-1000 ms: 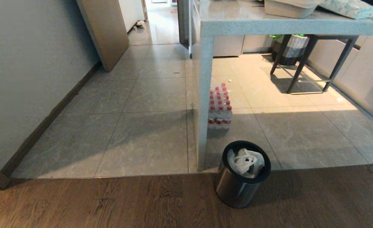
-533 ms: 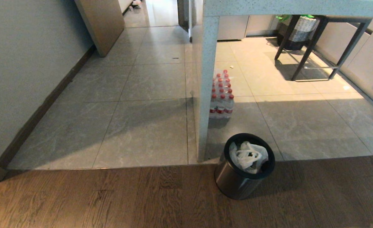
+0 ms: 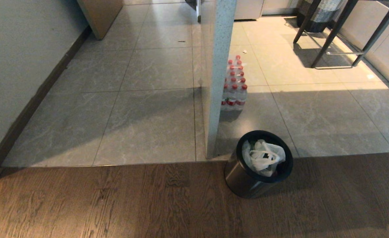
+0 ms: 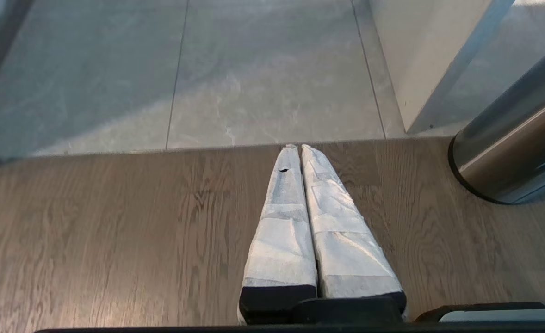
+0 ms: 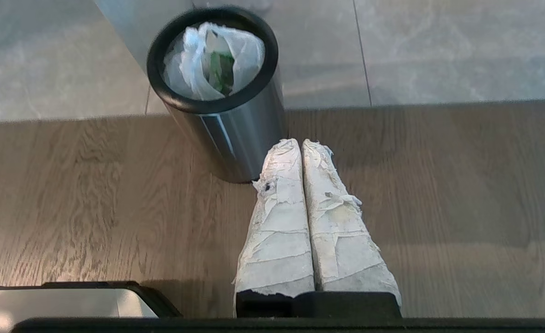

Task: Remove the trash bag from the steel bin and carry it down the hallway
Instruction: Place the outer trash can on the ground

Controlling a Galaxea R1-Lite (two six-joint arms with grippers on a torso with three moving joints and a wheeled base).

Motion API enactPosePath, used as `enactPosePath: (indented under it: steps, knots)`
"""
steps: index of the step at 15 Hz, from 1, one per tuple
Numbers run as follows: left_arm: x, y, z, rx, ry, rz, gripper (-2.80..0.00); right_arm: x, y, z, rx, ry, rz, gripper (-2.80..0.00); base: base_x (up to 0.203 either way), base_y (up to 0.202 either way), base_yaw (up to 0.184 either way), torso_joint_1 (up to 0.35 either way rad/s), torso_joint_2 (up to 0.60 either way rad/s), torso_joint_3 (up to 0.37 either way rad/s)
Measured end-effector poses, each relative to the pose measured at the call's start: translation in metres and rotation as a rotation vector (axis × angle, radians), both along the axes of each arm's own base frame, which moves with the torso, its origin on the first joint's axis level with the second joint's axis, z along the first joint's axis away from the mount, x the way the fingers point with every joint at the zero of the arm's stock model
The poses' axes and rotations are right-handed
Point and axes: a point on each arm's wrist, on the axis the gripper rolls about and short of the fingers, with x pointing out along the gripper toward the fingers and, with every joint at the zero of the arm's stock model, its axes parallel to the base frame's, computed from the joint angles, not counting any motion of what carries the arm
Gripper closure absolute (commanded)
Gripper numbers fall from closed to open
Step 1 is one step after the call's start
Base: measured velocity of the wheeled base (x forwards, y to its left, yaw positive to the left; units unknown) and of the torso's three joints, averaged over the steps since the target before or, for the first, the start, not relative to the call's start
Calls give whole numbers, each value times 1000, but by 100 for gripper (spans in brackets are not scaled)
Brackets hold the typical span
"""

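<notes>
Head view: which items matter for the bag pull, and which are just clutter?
Job items:
- trash bag, white, sitting inside the bin
- steel bin, on the wood floor by the tile edge
- right gripper, shut, near the bin
- left gripper, shut, off to the bin's side

Just lying about:
- pack of red-capped water bottles
- stool
- counter leg
</notes>
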Motion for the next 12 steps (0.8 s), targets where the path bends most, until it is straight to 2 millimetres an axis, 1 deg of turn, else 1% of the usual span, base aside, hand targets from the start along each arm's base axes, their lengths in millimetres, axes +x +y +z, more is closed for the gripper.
enactPosePath:
  steps: [7,12]
  knots:
    - [0,0,0,0,0,0,0,0,0,0,1,1,0,0,0,0,0,3,4,-195]
    - [0,0,0,2,0,1,0,0,0,1,14,-2,-5,0,0,0,0,1,2,-38]
